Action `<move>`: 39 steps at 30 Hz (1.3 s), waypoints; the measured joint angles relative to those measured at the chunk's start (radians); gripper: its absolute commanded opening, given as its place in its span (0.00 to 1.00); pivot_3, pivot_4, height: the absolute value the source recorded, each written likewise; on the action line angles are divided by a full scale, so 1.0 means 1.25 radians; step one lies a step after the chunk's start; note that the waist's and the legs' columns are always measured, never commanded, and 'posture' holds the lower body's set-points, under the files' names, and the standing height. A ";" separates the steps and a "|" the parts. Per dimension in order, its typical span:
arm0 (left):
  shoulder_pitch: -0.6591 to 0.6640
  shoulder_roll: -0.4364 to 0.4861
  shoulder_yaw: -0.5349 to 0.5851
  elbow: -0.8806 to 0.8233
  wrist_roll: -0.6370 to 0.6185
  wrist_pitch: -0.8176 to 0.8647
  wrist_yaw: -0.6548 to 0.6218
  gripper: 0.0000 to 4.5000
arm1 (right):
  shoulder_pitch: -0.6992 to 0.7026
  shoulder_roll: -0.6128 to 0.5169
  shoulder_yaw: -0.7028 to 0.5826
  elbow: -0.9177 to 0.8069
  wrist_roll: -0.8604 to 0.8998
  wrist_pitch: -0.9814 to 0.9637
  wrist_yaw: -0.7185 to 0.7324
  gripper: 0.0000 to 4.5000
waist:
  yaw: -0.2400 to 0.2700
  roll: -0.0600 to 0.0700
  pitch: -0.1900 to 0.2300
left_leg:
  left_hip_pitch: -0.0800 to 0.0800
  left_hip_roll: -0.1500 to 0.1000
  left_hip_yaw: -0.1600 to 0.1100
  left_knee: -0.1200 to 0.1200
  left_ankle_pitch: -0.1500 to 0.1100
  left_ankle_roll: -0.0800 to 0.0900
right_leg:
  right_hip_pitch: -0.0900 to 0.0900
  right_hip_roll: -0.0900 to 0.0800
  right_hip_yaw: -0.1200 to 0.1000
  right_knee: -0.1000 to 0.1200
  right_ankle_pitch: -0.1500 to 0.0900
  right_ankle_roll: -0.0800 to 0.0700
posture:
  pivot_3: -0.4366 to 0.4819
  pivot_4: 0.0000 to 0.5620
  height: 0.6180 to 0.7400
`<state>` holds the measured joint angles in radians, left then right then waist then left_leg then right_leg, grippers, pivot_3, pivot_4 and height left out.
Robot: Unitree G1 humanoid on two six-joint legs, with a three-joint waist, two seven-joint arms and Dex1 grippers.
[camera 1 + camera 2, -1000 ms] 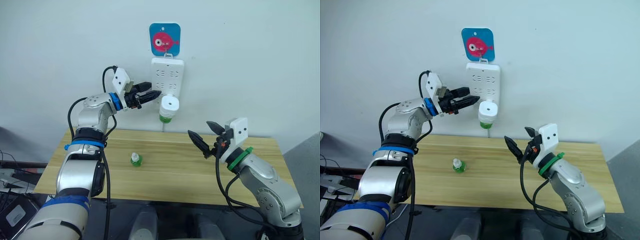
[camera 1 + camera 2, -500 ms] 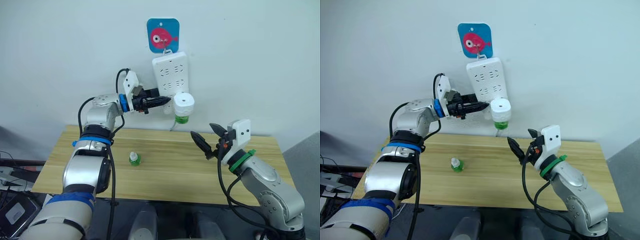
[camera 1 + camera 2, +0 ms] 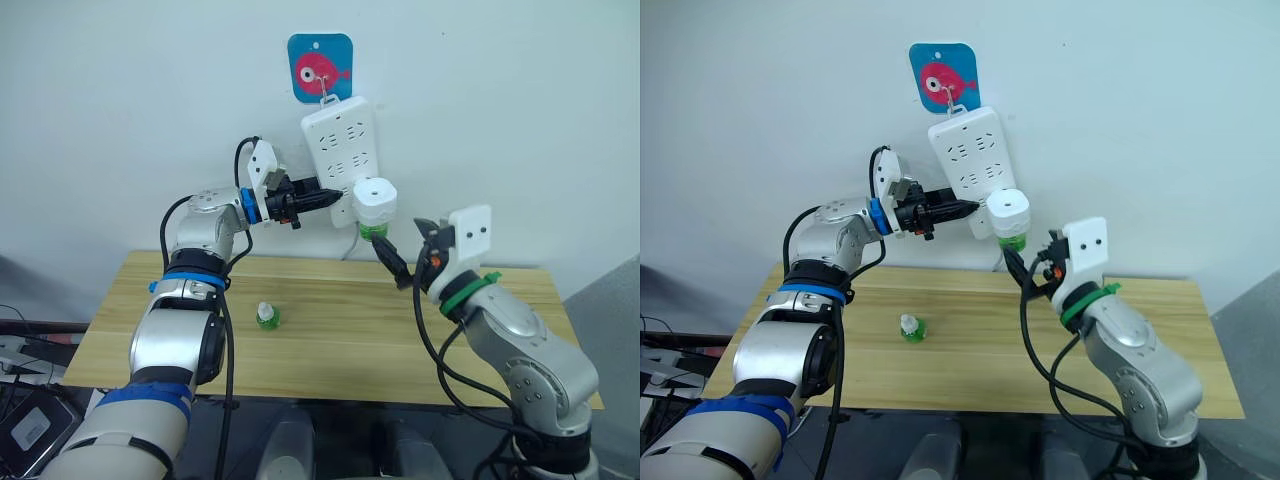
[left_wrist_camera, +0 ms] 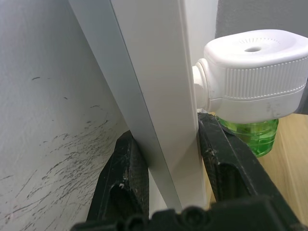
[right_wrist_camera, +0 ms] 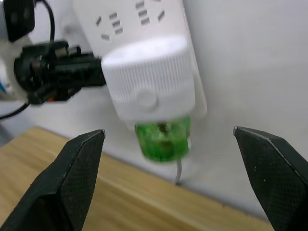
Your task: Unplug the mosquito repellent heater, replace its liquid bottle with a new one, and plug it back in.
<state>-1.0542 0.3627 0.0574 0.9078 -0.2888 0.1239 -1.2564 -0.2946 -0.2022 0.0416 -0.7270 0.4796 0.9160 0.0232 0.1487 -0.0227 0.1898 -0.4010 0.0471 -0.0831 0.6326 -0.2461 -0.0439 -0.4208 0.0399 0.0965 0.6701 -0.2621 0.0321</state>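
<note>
The mosquito repellent heater (image 3: 374, 200) is a white rounded unit plugged into the low end of a tilted white power strip (image 3: 338, 145) on the wall. Its green liquid bottle (image 3: 372, 232) hangs under it. My left gripper (image 3: 325, 197) is shut on the strip's lower edge, its fingers (image 4: 122, 178) clamping both faces just beside the heater (image 4: 252, 72). My right gripper (image 3: 405, 242) hovers open just right of and below the heater, and its fingers (image 5: 79, 168) stand wide apart with the bottle (image 5: 163, 139) between and beyond them. A small green bottle (image 3: 266, 317) stands on the table.
The wooden table (image 3: 340, 345) runs under both arms. The strip hangs from a blue plaque with a pink fish (image 3: 320, 67) on the white wall. A thin cable (image 5: 179, 171) drops from the strip behind the heater's bottle.
My right gripper has moved slightly toward the heater and now sits just below it. The left gripper has closed on the strip, which leans a little more.
</note>
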 measured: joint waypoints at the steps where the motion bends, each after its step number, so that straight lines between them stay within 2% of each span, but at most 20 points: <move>1: 0.000 0.000 0.001 0.002 0.000 -0.001 0.000 0.29 | -0.025 0.016 0.003 0.009 -0.011 0.011 -0.017 1.00 | -0.001 0.000 0.000 | 0.000 0.000 0.000 0.001 0.000 0.000 | 0.000 0.000 0.000 0.002 0.000 -0.001 | 0.76 0.38 1.00; 17: -0.006 -0.004 0.015 0.026 0.013 -0.031 0.003 0.29 | -0.169 0.069 0.065 0.172 -0.120 0.004 -0.047 1.00 | -0.007 0.000 0.001 | 0.000 0.000 -0.001 0.003 0.000 0.000 | -0.001 0.000 -0.001 0.005 -0.001 -0.001 | 0.77 0.37 1.00; 20: -0.006 -0.004 0.016 0.026 0.016 -0.036 0.003 0.29 | -0.173 0.077 0.066 0.185 -0.132 -0.007 -0.038 0.86 | -0.008 0.000 0.002 | 0.000 0.000 -0.001 0.003 0.000 0.000 | -0.001 0.000 -0.001 0.005 -0.001 -0.001 | 0.77 0.38 1.00; 22: -0.006 -0.004 0.017 0.026 0.016 -0.036 0.004 0.29 | -0.174 0.083 0.074 0.185 -0.138 -0.011 -0.033 0.69 | -0.008 0.000 0.002 | 0.000 0.000 -0.001 0.003 0.000 0.000 | -0.001 0.000 -0.001 0.005 -0.001 -0.001 | 0.77 0.38 1.00; 23: -0.006 -0.004 0.017 0.026 0.017 -0.037 0.004 0.29 | -0.174 0.084 0.075 0.185 -0.141 -0.012 -0.031 0.65 | -0.008 0.000 0.002 | 0.000 0.000 -0.001 0.003 0.000 0.000 | -0.001 0.000 -0.001 0.005 -0.001 -0.001 | 0.77 0.38 1.00; 31: -0.007 -0.010 0.020 0.028 0.020 -0.042 0.006 0.29 | -0.169 0.081 0.068 0.175 -0.147 -0.009 -0.016 0.65 | -0.008 0.000 0.005 | 0.000 0.000 -0.002 0.003 0.000 0.000 | -0.001 0.000 -0.002 0.005 -0.001 0.000 | 0.78 0.38 1.00; 39: -0.022 -0.010 0.018 0.053 0.034 -0.078 0.021 0.29 | -0.115 0.042 0.063 0.068 -0.145 0.049 -0.001 0.65 | -0.010 -0.001 0.010 | -0.001 -0.002 -0.003 0.003 0.000 0.000 | -0.001 -0.001 -0.002 0.005 -0.002 0.000 | 0.77 0.37 1.00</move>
<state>-1.0822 0.3498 0.0794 0.9737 -0.2461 0.0258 -1.2307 -0.4381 -0.1503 0.1207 -0.6416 0.2985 0.9775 0.0225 0.1369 -0.0238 0.2017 -0.4019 0.0452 -0.0863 0.6367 -0.2460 -0.0440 -0.4217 0.0381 0.0937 0.6768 -0.2643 0.0327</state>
